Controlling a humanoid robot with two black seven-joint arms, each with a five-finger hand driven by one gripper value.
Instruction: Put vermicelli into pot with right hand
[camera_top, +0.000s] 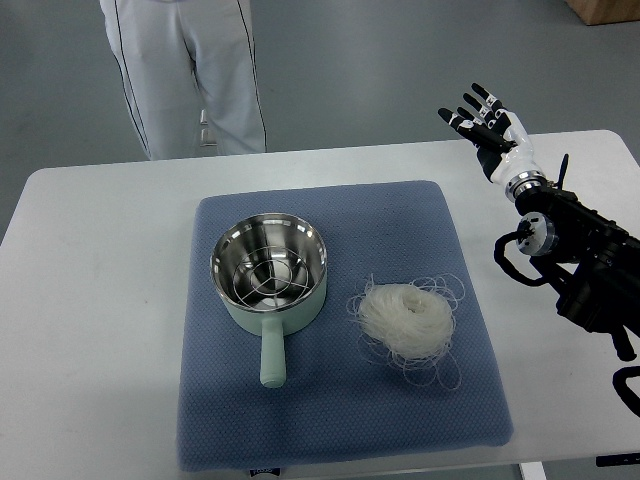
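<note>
The right hand (487, 125) is raised above the far right corner of the white table (90, 300), fingers spread and holding nothing. The vermicelli (406, 316) nest lies on the blue mat (330, 420), near its right edge, just beside the pale green pot (269, 276). A person (190, 70) stands beyond the far edge.

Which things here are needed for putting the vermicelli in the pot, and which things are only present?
Needed:
vermicelli, lying on the mat right of the pot
pot, no lid, a wire rack inside
right hand, open, raised over the table's far right part

Only present:
blue mat
white table
person standing behind the table
</note>
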